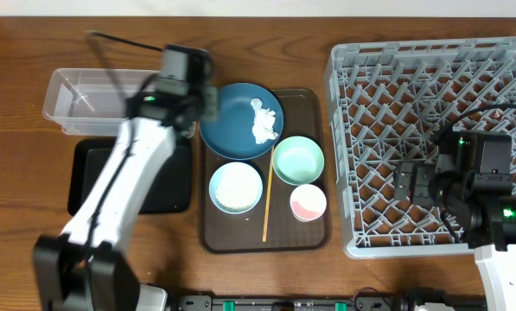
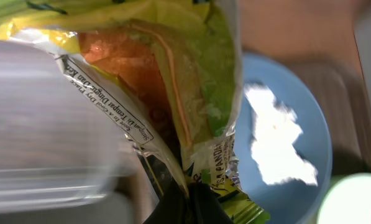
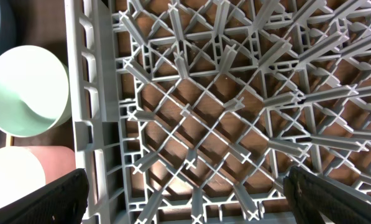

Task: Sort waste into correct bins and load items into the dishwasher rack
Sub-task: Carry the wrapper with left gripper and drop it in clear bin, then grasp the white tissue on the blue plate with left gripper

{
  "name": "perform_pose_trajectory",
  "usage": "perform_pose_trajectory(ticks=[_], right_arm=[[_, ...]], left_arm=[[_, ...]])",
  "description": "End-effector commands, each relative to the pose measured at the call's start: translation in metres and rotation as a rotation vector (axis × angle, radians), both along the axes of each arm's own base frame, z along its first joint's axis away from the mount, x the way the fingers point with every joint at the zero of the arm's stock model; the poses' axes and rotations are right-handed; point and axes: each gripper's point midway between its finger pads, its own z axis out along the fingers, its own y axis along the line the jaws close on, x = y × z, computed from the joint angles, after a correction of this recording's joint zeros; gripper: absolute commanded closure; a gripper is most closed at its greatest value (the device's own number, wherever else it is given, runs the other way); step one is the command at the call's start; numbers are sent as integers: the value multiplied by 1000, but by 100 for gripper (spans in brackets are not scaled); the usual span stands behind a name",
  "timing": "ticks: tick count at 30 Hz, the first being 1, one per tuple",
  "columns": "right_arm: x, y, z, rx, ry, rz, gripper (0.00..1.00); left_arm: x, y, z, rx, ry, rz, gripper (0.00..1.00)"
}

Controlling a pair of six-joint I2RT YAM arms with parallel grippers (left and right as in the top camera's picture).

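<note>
Pinching the yellow-green wrapper (image 2: pixel 173 93) tight, the left end effector (image 2: pixel 184 202) hangs with the clear tub (image 1: pixel 93 99) just to its left, the nearer arm; the right end effector (image 3: pixel 185 199) gapes empty over the rack (image 1: pixel 430 86).

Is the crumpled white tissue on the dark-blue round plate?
Yes, the crumpled white tissue lies inside the rim of the dark-blue round plate.

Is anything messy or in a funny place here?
Yes. A crumpled white tissue lies on the dark-blue plate, which is rubbish sitting on a dish. The left tool pinches a yellow-green wrapper.
</note>
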Motion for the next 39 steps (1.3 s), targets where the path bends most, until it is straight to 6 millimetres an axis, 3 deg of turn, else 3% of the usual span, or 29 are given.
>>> perform_pose_trajectory(ticks=[1, 6, 8, 11, 15, 26, 32, 39], right_arm=[[2, 3, 8, -3, -25, 23, 1], [2, 3, 8, -3, -24, 23, 1], [2, 3, 8, -3, -24, 23, 1], [1, 3, 8, -3, -20, 23, 1], [1, 3, 8, -3, -21, 23, 1], [1, 3, 8, -3, -20, 23, 1], [1, 3, 8, -3, -19, 23, 1], [1, 3, 8, -3, -20, 23, 1]], left_arm=[[8, 46, 7, 66, -25, 115, 93], [20, 90, -6, 67, -21, 219, 91], [26, 101, -9, 65, -28, 246, 69], [31, 103, -9, 28, -42, 254, 60], [32, 76, -2, -70, -54, 164, 57], [14, -44, -19, -127, 17, -125, 45], [6, -88, -67, -107, 115, -216, 45], [-5, -119, -125, -75, 226, -282, 44]])
